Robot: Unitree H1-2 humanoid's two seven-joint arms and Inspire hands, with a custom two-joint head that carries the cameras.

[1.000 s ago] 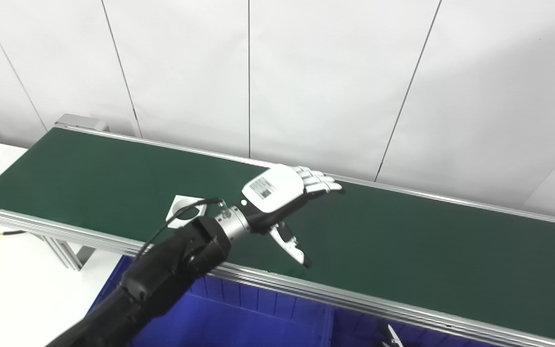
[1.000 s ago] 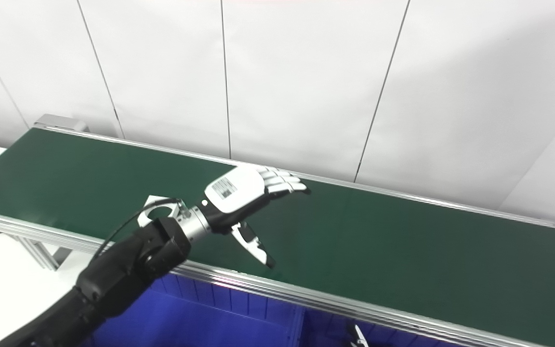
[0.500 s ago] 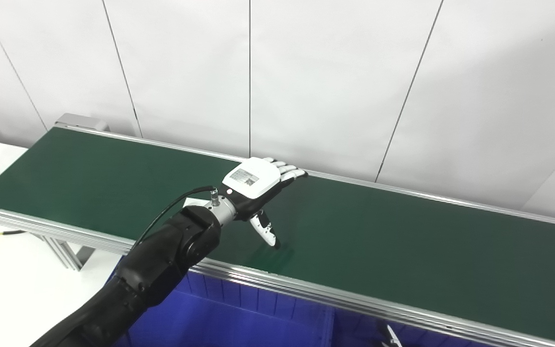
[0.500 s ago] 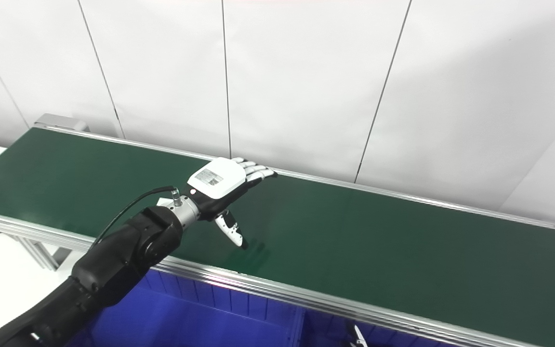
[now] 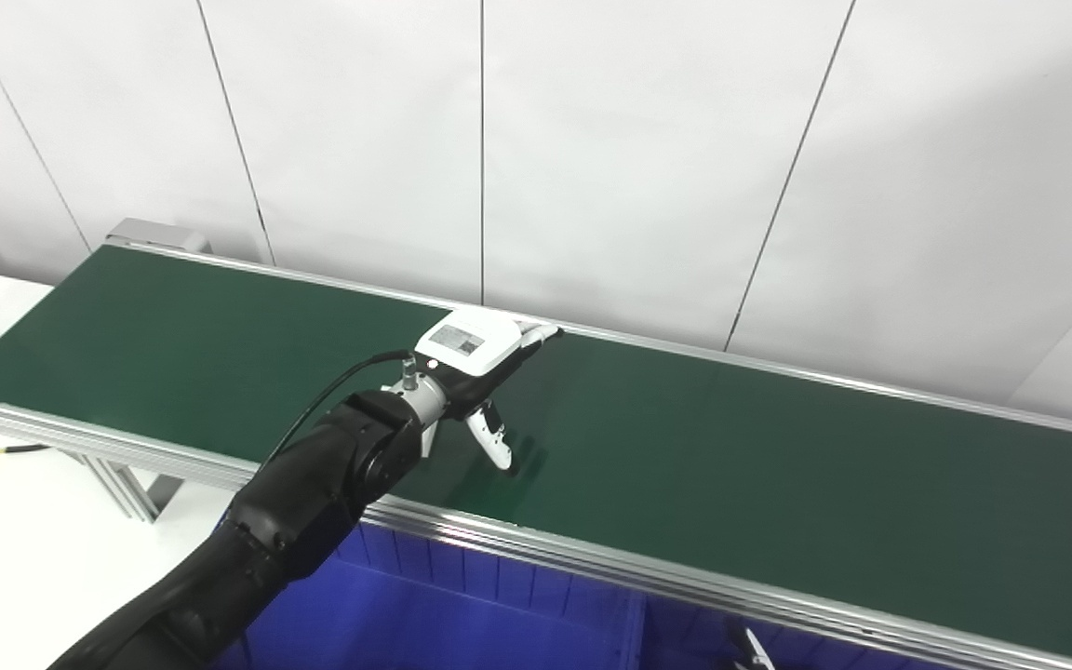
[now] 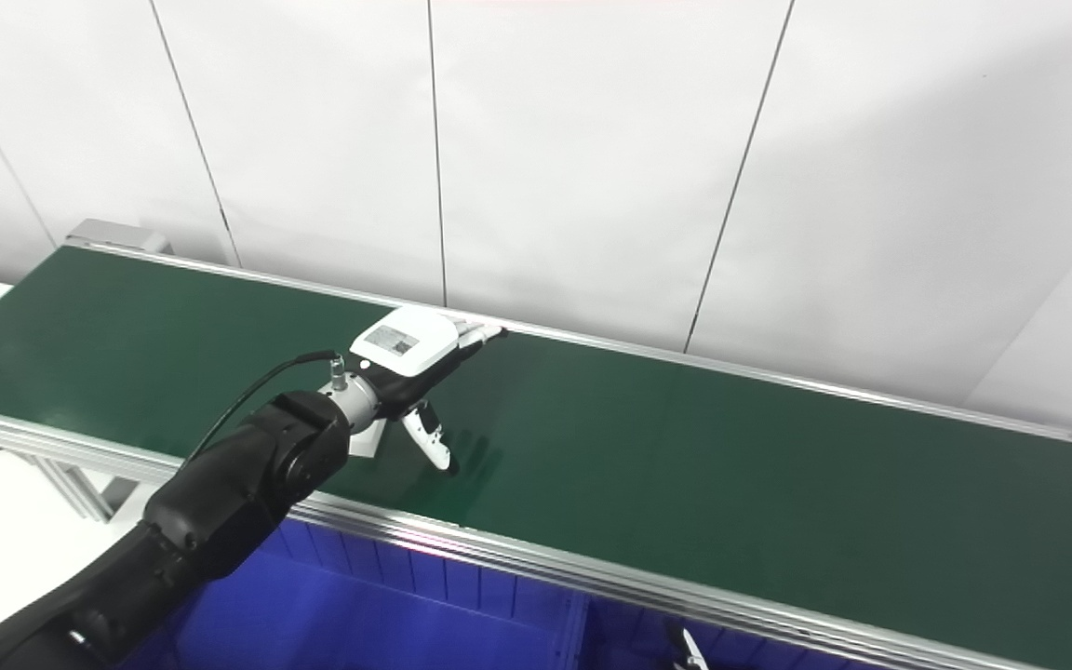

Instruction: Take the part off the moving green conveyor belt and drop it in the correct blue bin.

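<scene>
Lying across the frame from upper left to lower right: a long dark green conveyor belt (image 5: pixel 778 465) in a silver aluminium frame, set against white wall panels (image 5: pixel 648 158).

Entering from the lower left: a black arm ending in the white-backed left hand (image 5: pixel 480 368), hovering low over the belt left of centre, palm down, fingers (image 5: pixel 536 331) stretched toward the far rail and thumb (image 5: pixel 491 442) pointing down toward the belt surface. Spread apart and gripping nothing.

Peeking out just behind the wrist in the right eye view: a pale corner of the flat white part (image 6: pixel 367 443), resting on the belt and mostly hidden by the wrist and forearm; shape not readable from here.

Showing along the bottom edge, below the near rail: the dark blue plastic bin (image 5: pixel 462 614), with a divider wall toward the right.

Right hand: just a fingertip in view at the bottom edge, right of centre.

Judging progress: early still. Part not yet grasped, lifted or carried; closing on it, lifting it clear and releasing over the correct blue compartment all remaining.
</scene>
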